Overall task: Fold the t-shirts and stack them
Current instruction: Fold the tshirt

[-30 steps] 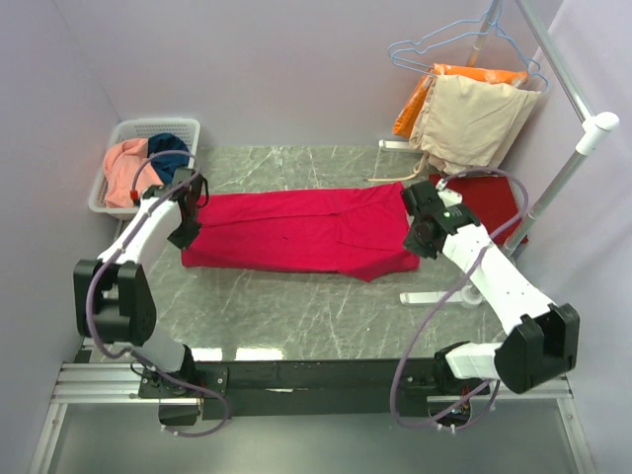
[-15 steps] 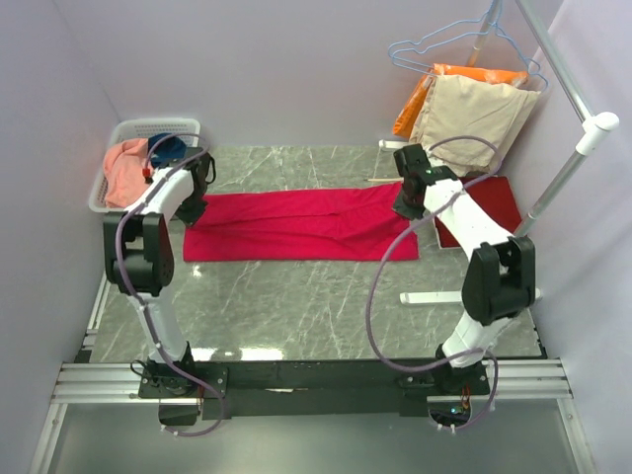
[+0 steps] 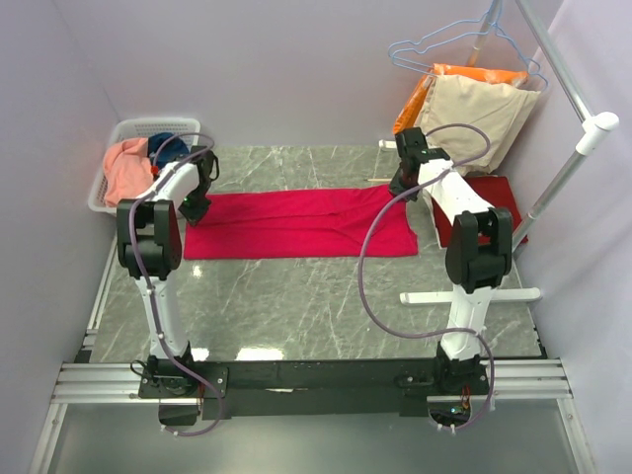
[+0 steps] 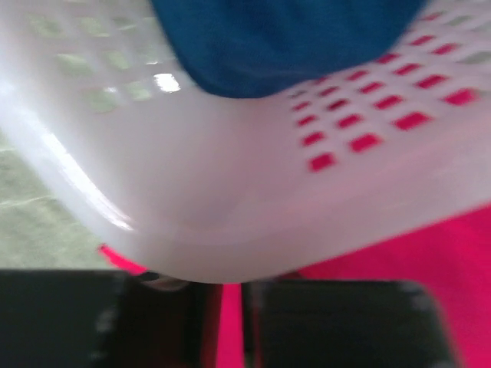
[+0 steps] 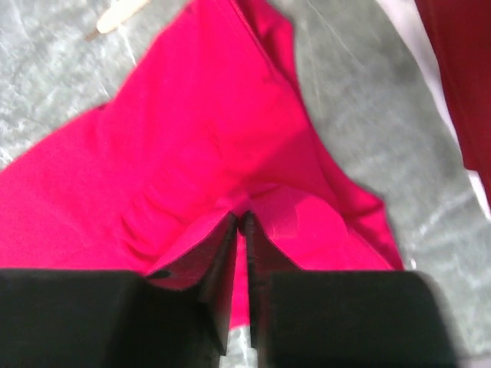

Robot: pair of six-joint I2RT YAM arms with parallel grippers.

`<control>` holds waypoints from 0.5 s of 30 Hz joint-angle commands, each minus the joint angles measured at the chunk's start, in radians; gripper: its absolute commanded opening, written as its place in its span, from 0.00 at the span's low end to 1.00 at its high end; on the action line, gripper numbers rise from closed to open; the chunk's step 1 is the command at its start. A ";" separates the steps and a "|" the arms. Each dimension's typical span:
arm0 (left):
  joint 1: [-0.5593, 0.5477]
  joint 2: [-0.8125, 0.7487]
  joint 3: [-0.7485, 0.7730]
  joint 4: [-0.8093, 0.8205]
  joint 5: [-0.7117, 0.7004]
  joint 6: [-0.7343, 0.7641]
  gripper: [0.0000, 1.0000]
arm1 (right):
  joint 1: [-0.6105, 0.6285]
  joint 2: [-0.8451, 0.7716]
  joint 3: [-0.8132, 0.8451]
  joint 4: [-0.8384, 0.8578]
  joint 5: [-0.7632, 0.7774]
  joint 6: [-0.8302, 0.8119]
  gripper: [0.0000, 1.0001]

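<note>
Crimson t-shirt [image 3: 301, 225] flat on table [image 3: 296, 306], right fingers [image 5: 221, 299] pinching its cloth, left fingers [image 4: 169, 322] blurred, grip unclear

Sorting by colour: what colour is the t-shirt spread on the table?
The t-shirt is bright crimson red, clearest in the top external view.

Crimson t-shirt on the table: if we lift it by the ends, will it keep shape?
The crimson t-shirt is probably floppy: it puckers at the right fingers. Likely light, lying thin and flat on the table. Expect sag between the ends.
</note>
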 commanded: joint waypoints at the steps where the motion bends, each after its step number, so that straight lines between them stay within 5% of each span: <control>1: 0.027 -0.112 -0.092 0.254 0.032 0.081 0.23 | -0.034 0.053 0.101 0.094 -0.062 -0.013 0.23; 2: 0.024 -0.149 -0.128 0.358 0.038 0.093 0.37 | -0.035 0.067 0.148 0.106 -0.062 -0.020 0.32; 5: 0.013 -0.256 -0.209 0.449 0.043 0.139 0.57 | -0.033 0.121 0.251 0.080 -0.050 -0.034 0.37; 15: -0.038 -0.280 -0.211 0.465 0.163 0.240 0.64 | -0.007 0.032 0.084 0.069 -0.081 -0.073 0.40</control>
